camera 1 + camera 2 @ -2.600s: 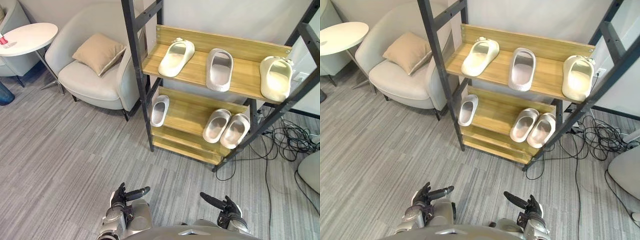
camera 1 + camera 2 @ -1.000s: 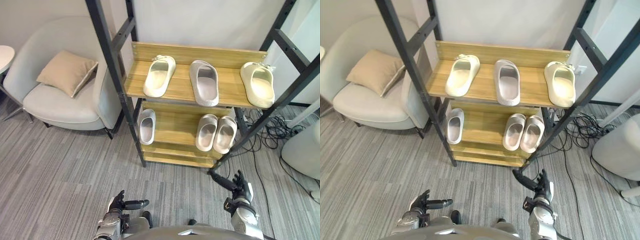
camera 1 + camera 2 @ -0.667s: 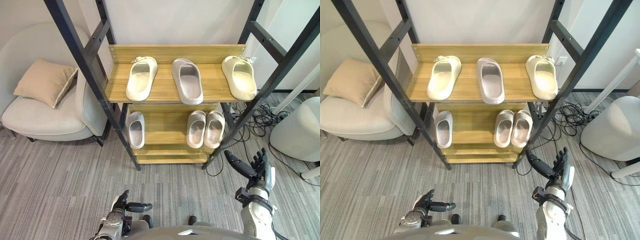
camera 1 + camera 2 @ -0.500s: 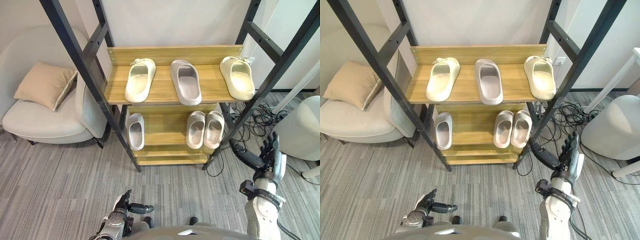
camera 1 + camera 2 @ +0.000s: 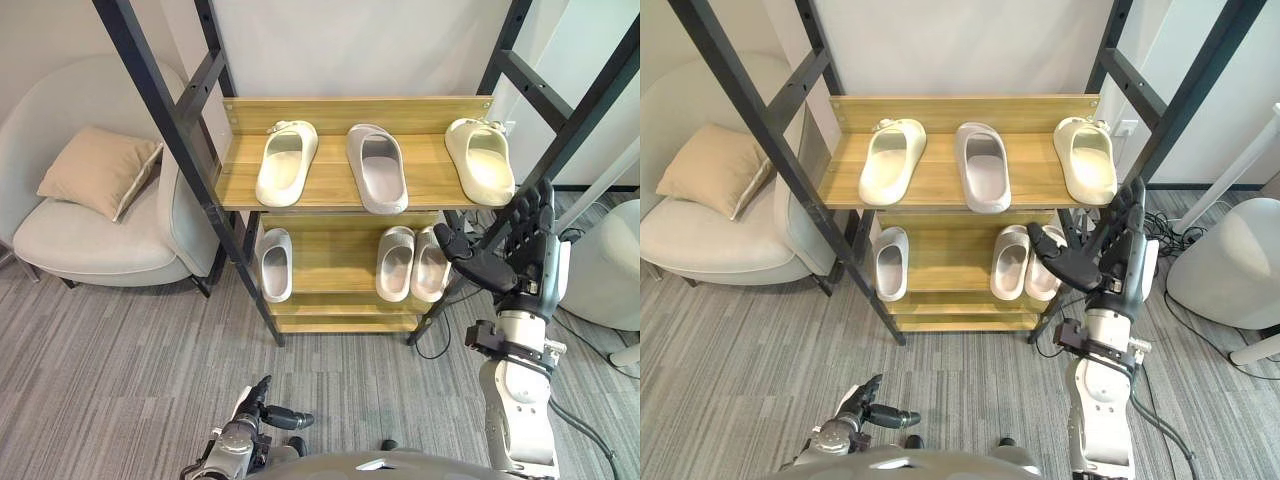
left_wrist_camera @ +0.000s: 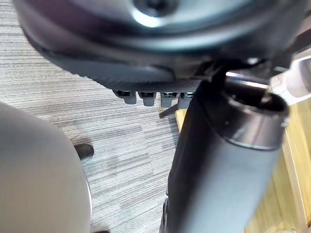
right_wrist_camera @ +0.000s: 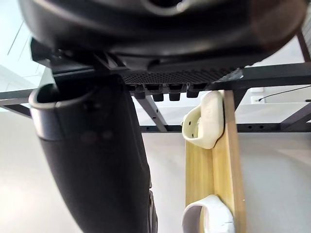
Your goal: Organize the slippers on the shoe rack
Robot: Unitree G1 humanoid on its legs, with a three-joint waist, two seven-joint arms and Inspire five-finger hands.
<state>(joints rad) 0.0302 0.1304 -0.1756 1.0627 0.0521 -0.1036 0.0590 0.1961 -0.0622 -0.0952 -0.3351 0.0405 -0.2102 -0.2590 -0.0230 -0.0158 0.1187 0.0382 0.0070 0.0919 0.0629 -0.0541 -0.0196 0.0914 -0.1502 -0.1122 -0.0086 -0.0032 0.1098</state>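
Observation:
A wooden shoe rack [image 5: 330, 190] with black posts stands before me. Its top shelf carries a cream slipper [image 5: 286, 162] at the left, a grey slipper [image 5: 376, 166] in the middle and a cream slipper [image 5: 480, 160] at the right. On the lower shelf lie a single grey slipper [image 5: 275, 264] and a grey pair [image 5: 396, 262] side by side. My right hand [image 5: 525, 255] is raised and open in front of the rack's right front post, level with the lower shelf, touching nothing. My left hand [image 5: 255, 420] hangs low and open near the floor.
A pale armchair [image 5: 90, 235] with a beige cushion [image 5: 98, 170] stands left of the rack. Cables [image 5: 1170, 235] lie on the floor behind the right post, beside a white rounded seat [image 5: 1230, 275]. Grey carpet [image 5: 120, 360] stretches in front.
My right hand has risen from near the floor to the height of the lower shelf by the right post. The left hand stays low. The camera turned to face the rack.

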